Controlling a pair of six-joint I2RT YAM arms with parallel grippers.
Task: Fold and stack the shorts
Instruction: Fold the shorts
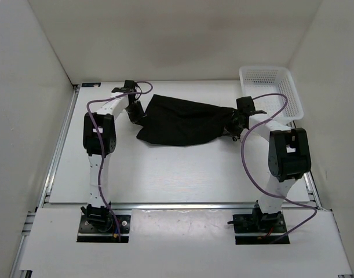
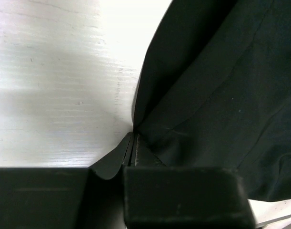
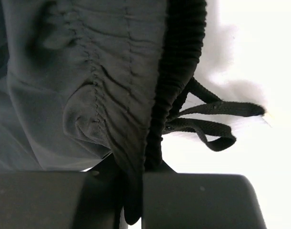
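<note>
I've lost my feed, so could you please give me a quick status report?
Left gripper shut on shorts edge. Right gripper shut on waistband by the drawstring. Shorts stretched between both, not yet stacked. Basket far right, out of the way.

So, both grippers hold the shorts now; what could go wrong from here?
1. The left gripper pinches only a thin edge of the shorts; pulling may make it slip out.
2. The drawstring hangs loose beside the right gripper and could catch on it.
3. The white basket stands close to that gripper; a wide swing might knock it.
</note>
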